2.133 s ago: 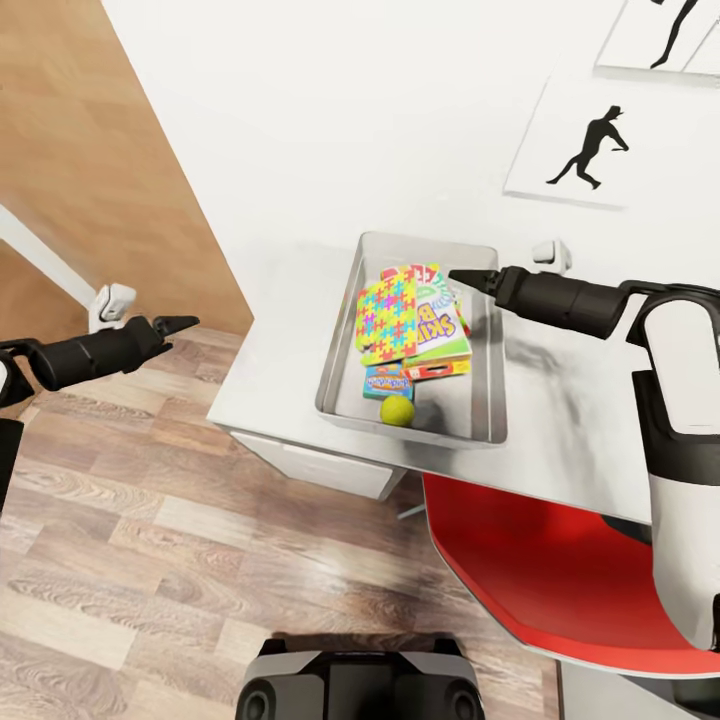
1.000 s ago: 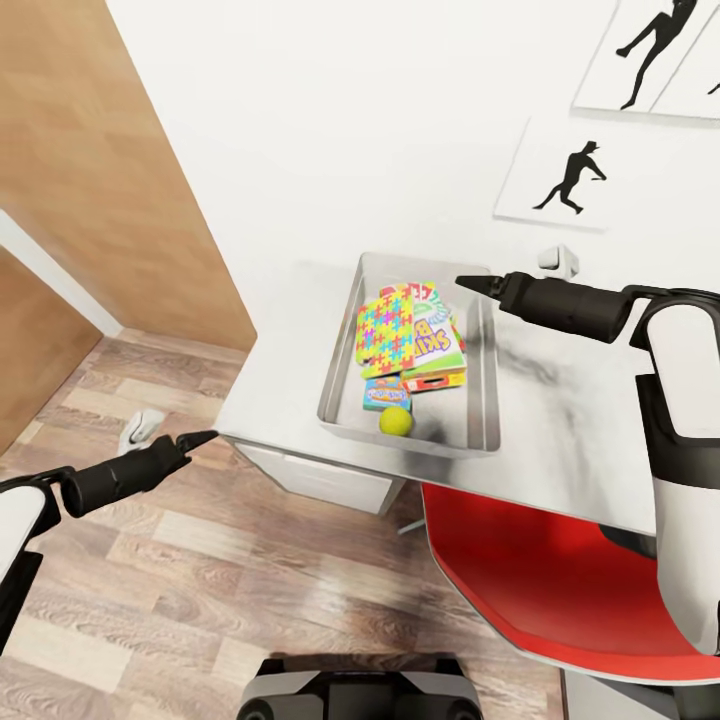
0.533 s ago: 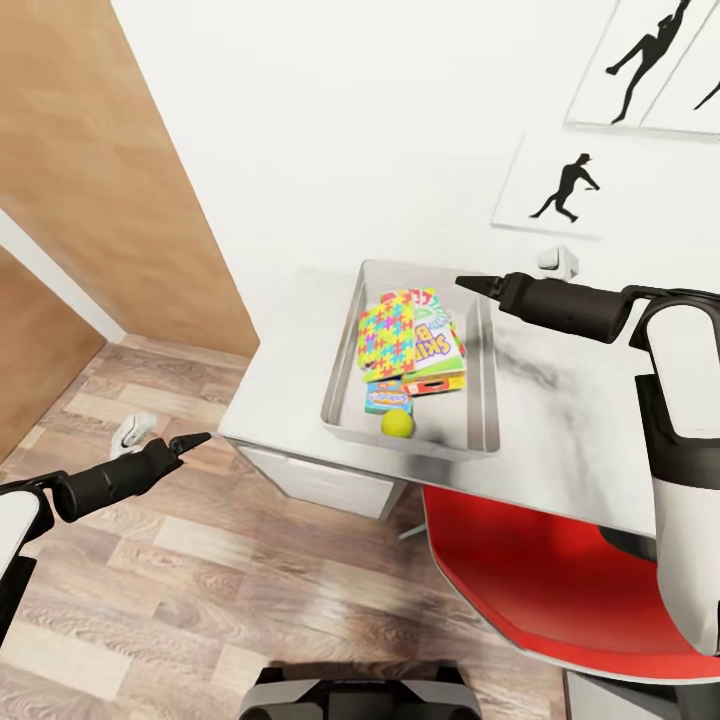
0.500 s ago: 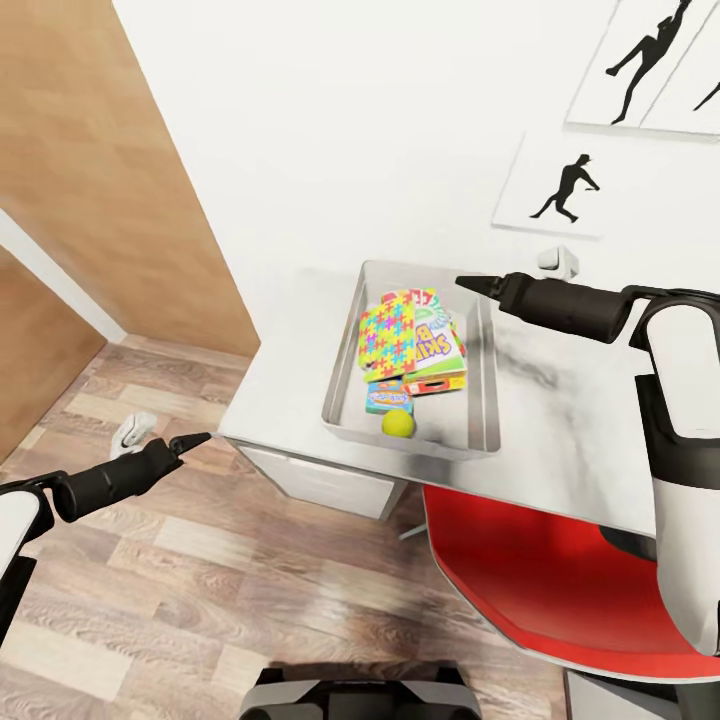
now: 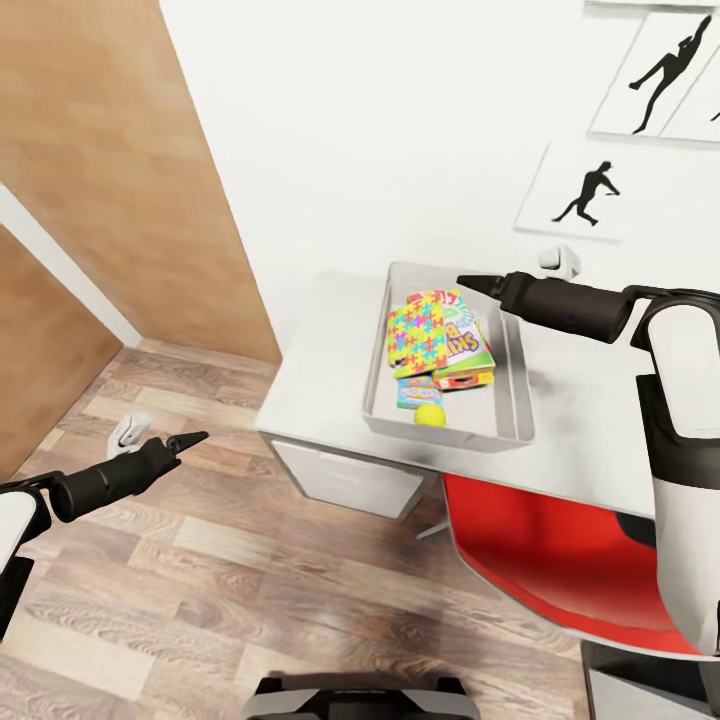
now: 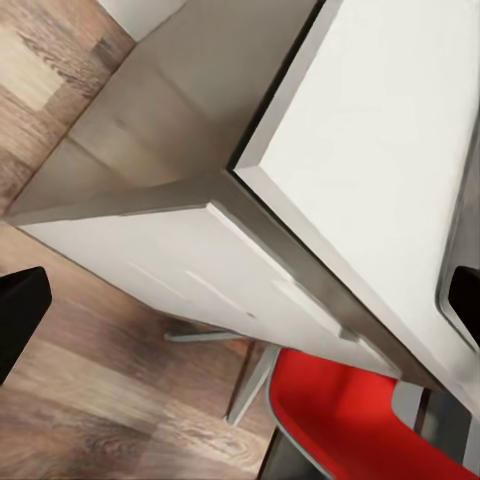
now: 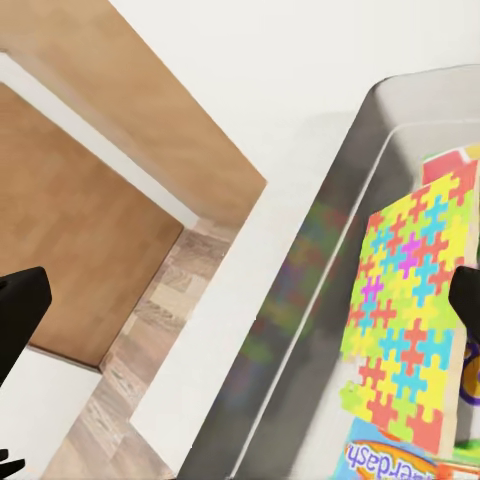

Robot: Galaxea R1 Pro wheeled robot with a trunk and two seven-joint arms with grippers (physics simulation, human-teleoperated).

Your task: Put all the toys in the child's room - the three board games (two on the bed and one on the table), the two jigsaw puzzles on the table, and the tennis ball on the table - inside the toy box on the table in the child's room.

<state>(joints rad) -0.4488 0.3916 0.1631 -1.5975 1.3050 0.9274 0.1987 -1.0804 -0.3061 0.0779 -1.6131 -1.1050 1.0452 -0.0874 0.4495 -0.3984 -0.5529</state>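
Right claw (image 5: 470,283): hovering over the far end of the toy box (image 5: 516,400), holding nothing; in the right wrist view its two fingertips are showing at opposite edges of the picture, standing wide apart.

Left claw (image 5: 190,438): hanging over the wood-plank floor (image 5: 200,570), well apart from the toy box and off the near corner of the surface (image 5: 320,350); holding nothing, with its fingertips likewise showing far apart in the left wrist view.

Toy box: light-grey tray, sitting on the surface beside the white wall (image 5: 380,130).

Contents, all lying inside the toy box:
- Jigsaw puzzle (image 5: 418,336): lying uppermost, tilted, just below and in front of the right claw. Whether a second puzzle is lying beneath it cannot be told.
- Green "Skip-Bo" board game (image 5: 468,344): lying partly under the puzzle, closest of the boxes to the right claw.
- Blue board game (image 5: 416,392): lying at the near end of the toy box.
- Tennis ball (image 5: 430,414): resting beside the blue board game, against the toy box's near wall.

Red chair (image 5: 540,550): standing just in front of the toy box's end of the surface.

White drawers (image 5: 350,482): sitting under the surface, below the toy box.
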